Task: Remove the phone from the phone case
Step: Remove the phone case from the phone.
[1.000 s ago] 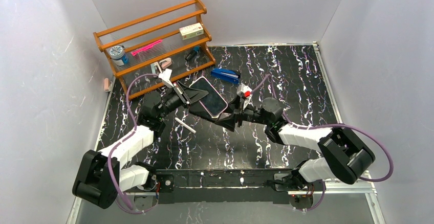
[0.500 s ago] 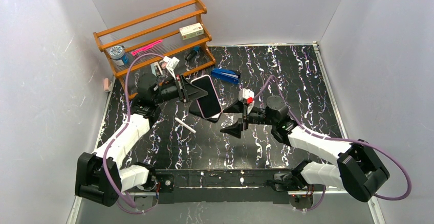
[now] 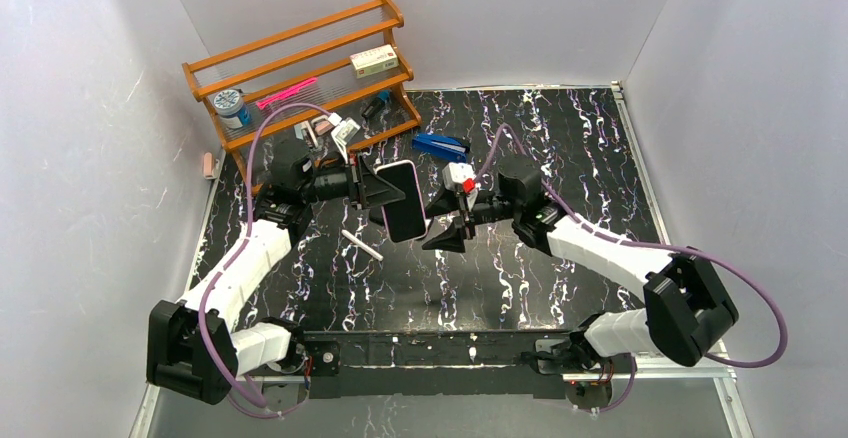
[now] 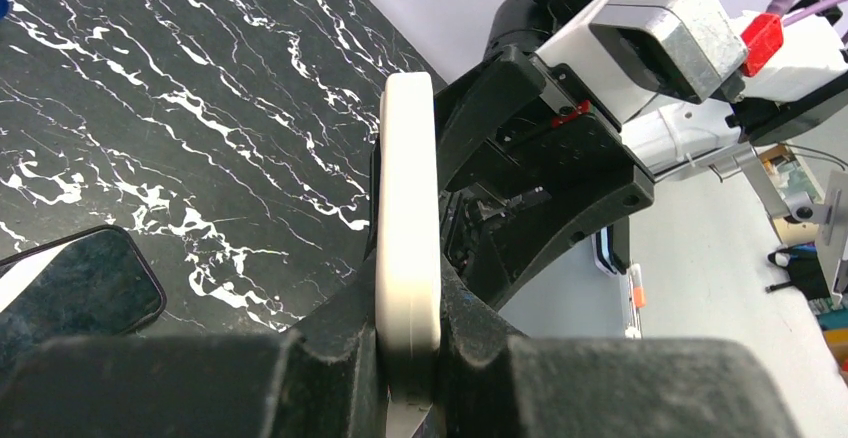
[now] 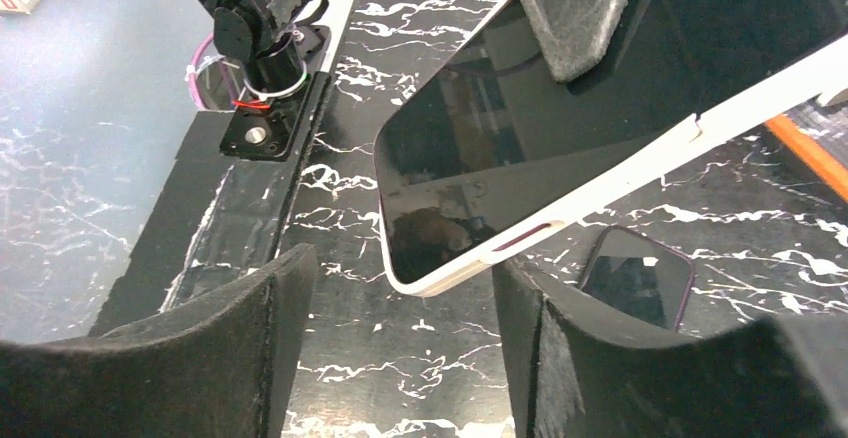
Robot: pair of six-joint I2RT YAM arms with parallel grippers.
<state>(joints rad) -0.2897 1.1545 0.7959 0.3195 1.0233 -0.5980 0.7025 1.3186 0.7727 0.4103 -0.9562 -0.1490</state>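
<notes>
My left gripper point(image 3: 385, 186) is shut on a phone in a pale case point(image 3: 403, 201) and holds it on edge above the middle of the table. In the left wrist view the case's white edge point(image 4: 407, 198) is clamped between my fingers point(image 4: 345, 328). My right gripper point(image 3: 440, 220) is open just right of the phone. In the right wrist view the phone's dark screen point(image 5: 470, 168) and lower corner hang between the open fingers point(image 5: 270, 328). A dark flat slab with a purple rim point(image 5: 635, 288) lies on the table below, also in the left wrist view point(image 4: 70, 293).
A wooden rack point(image 3: 300, 78) with small items stands at the back left. A blue stapler point(image 3: 441, 147) lies behind the grippers. A white stick point(image 3: 361, 245) lies on the black marbled table point(image 3: 560, 158) to the left. White walls close in three sides.
A second ago both grippers were at the phone. The right one let go and opened, and now it has moved back left next to the phone. The left gripper turned the phone more upright.
</notes>
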